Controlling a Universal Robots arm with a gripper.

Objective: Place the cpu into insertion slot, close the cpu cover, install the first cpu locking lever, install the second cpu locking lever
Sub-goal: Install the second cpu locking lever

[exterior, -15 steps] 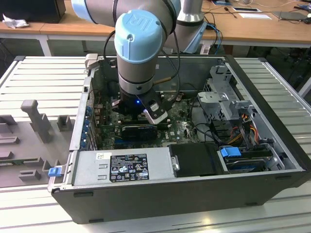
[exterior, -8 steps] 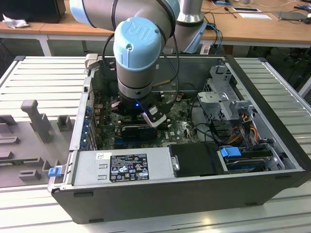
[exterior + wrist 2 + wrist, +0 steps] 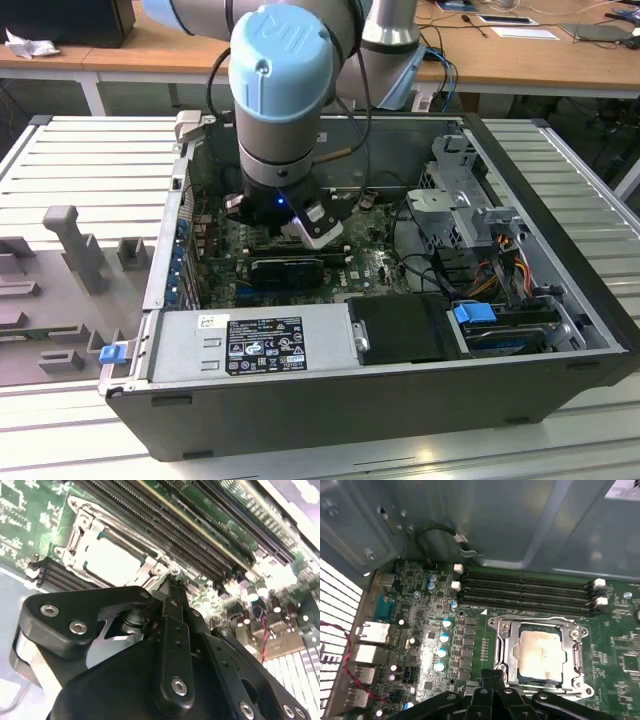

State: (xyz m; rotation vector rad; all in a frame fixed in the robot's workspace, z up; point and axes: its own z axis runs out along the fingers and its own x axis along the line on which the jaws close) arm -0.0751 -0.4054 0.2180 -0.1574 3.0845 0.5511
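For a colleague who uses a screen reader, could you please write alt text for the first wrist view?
The cpu sits in the insertion slot with the silvery cpu cover closed around it, on a green motherboard. The black gripper hangs just beside the socket's edge, and four long memory slots run along the far side.

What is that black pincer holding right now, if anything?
Nothing, as far as it shows: the pincer has its tips together just beside the socket, while the cpu already sits under the cpu cover.
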